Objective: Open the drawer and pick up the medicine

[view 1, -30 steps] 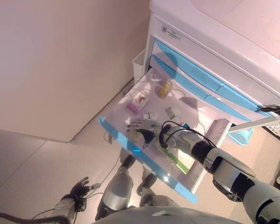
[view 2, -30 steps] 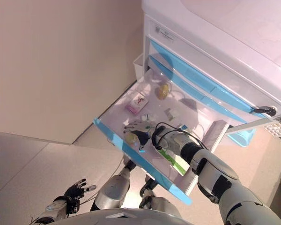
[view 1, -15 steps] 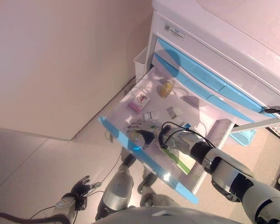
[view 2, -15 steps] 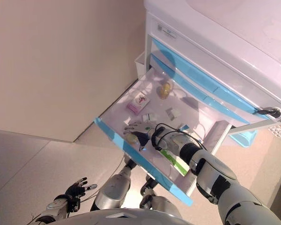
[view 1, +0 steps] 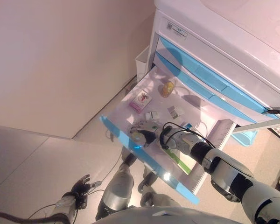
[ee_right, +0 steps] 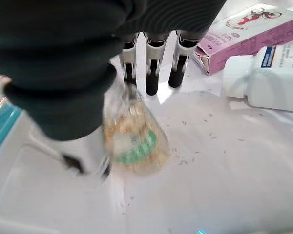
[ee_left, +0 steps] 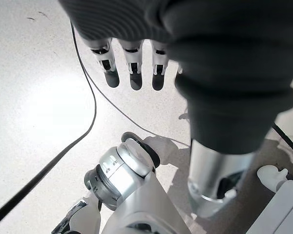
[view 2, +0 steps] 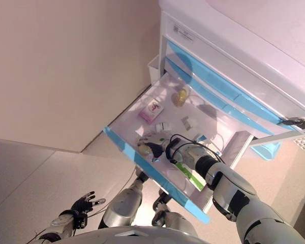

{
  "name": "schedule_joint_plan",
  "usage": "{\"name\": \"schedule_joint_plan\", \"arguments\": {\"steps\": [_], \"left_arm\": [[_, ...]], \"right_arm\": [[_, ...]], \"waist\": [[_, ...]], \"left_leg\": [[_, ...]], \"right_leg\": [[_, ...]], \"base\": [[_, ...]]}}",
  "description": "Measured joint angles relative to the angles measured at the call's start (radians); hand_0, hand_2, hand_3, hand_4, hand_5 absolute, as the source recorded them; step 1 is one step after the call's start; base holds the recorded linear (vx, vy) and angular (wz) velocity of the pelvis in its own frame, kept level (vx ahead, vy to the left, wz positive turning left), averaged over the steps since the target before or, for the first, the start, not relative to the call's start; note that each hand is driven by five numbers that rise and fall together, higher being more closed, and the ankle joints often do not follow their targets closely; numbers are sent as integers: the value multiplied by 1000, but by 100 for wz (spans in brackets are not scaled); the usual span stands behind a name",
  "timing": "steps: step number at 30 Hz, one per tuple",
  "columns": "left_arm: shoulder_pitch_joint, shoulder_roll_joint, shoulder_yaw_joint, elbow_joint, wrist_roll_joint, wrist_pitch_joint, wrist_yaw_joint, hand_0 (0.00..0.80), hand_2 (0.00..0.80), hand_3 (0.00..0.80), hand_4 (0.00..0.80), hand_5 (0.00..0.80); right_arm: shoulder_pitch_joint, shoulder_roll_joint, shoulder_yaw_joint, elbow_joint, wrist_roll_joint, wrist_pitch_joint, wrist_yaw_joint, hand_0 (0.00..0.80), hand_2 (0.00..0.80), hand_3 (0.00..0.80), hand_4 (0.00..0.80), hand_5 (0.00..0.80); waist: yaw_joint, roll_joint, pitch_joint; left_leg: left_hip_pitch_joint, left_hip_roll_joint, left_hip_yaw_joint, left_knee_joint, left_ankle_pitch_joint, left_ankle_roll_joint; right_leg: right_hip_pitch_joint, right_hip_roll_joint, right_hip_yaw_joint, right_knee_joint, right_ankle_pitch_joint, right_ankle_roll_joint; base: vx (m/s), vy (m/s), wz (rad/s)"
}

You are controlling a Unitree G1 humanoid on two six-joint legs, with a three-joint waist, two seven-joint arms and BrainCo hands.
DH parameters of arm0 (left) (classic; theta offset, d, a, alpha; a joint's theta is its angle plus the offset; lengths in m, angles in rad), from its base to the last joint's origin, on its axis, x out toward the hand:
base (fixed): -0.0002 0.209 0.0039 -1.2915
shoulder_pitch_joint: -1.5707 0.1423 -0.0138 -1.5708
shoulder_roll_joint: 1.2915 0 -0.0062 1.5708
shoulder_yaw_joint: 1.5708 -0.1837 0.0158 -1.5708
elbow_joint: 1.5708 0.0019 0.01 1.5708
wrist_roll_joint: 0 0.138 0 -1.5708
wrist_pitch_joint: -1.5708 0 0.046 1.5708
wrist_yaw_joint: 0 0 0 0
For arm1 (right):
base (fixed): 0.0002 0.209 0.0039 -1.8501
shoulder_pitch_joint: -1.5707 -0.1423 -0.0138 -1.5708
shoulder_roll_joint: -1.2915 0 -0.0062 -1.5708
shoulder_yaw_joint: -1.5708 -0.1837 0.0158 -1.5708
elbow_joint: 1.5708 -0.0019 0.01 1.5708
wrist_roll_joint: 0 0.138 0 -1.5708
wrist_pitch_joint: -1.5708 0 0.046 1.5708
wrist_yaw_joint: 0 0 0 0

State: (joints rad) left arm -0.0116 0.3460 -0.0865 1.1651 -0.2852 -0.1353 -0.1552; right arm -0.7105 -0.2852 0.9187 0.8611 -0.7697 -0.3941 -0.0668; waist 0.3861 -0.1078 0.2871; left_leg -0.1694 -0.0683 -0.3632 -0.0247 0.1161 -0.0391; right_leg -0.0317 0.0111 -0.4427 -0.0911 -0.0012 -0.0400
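Nearest to us, our left hand (view 1: 81,185) hangs low by the floor, well below the drawer (view 1: 130,105), fingers straight and empty; it has no part in this step.

The drawer stands pulled out, its blue front (view 1: 117,135) closest to us. Just behind that front, near its left end, our right hand (view 2: 153,148) reaches in. The wrist view shows its fingers (ee_right: 153,73) fairly straight above a small clear jar (ee_right: 133,139) with a green band and pale yellowish contents. The thumb lies beside the jar and the fingers hang over its far end, but we cannot tell whether they are touching it; we judge the hand open and the grasp not yet made.

We take this jar for the medicine. It looks light and rigid, a smooth plastic wall that could slip or roll on the slick drawer floor, so we would close thumb and fingers across its middle, at the green band, rather than on the tapering end.

Beyond the jar, deeper in the drawer, lie a white bottle (ee_right: 268,80) on its side and a pink box (ee_right: 249,34), close enough that we should keep our fingertips off them. A long green box (view 2: 189,175) lies to the right of the hand. Farthest back, near the cabinet (view 1: 214,51), stands an amber bottle (view 1: 167,88).
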Motion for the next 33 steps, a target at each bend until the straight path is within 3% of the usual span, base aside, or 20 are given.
{"name": "schedule_joint_plan", "arguments": {"steps": [25, 30, 33], "left_arm": [[-3, 0, -5, 0, -74, 1, -17, 0, 0, 0, 0, 0], [-11, 3, 9, -1, -42, 2, -7, 0, 0, 0, 0, 0], [8, 4, 34, -4, -28, 6, -3, 0, 0, 0, 0, 0]], "right_arm": [[-2, -12, -2, -19, 3, 24, -22, 800, 800, 800, 800, 800], [-12, -102, -7, -227, 48, 68, -11, 800, 800, 800, 800, 800], [-10, -240, -28, -532, 150, 128, 66, 800, 800, 800, 800, 800]], "waist": [[-7, -4, 5], [-27, -27, 11], [-48, -51, 4]], "left_leg": [[-1, 4, 14, -1, 0, 1], [16, 13, 36, -3, 3, 5], [50, 16, 80, -15, -3, 10]], "right_leg": [[-7, -2, 18, 0, 0, 1], [-2, 1, 40, 0, 1, 1], [8, 1, 85, 5, 2, 3]], "base": [[-1, -1, -2], [0, -3, -13], [33, 26, -44]]}}
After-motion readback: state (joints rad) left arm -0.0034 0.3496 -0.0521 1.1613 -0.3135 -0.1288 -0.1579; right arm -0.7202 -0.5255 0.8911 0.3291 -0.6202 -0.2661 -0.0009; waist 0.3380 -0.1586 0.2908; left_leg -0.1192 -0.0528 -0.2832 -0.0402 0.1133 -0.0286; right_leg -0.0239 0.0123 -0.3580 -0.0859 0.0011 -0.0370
